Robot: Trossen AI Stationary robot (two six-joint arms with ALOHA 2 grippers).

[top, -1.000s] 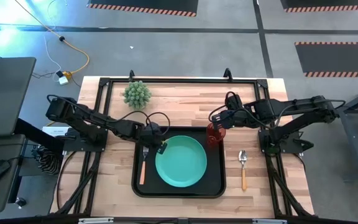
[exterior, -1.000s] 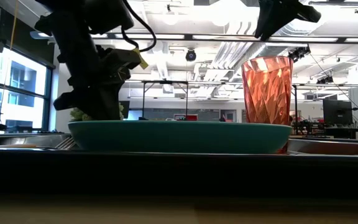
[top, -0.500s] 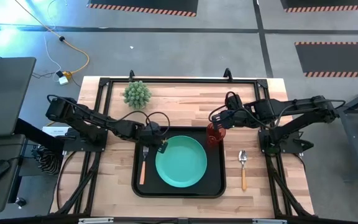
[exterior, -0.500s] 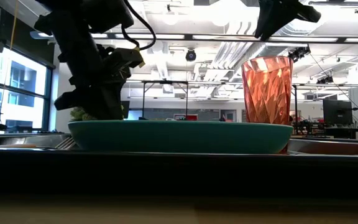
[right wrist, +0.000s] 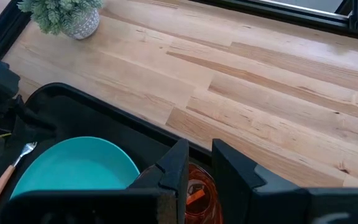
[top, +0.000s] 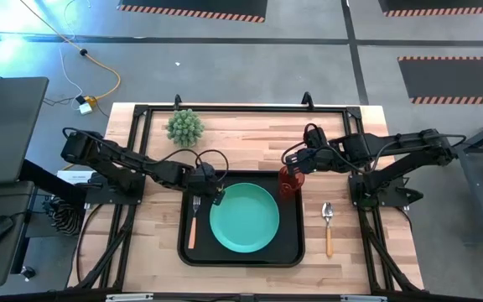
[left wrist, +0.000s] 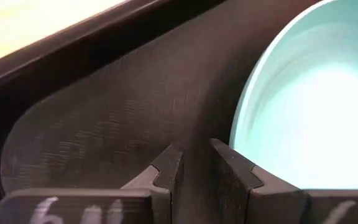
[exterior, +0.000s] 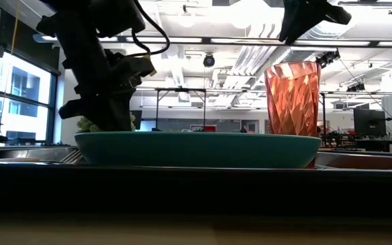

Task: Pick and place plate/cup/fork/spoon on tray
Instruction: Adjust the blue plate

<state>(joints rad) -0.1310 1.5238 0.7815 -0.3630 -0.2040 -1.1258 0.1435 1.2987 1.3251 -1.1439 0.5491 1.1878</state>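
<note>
three of the task's things sat on the tray [top: 240,254] when i looked down from above: the plate [top: 243,217] in the middle, the fork [top: 194,220] along its left side with tines toward the far edge, and the cup [top: 288,181] upright at the tray's far right corner. the spoon [top: 328,226] lay on the table [top: 250,134] just right of the tray, well apart from the cup. my left gripper [left wrist: 193,163] hung low over the tray's far left part, beside the plate's rim, fingers [left wrist: 168,168] nearly together with only a narrow gap and nothing between them. my right gripper [right wrist: 196,162] hovered above the cup's mouth, fingers close together, gripping nothing. a small potted plant [top: 184,127] stood at the table's far left.
</note>
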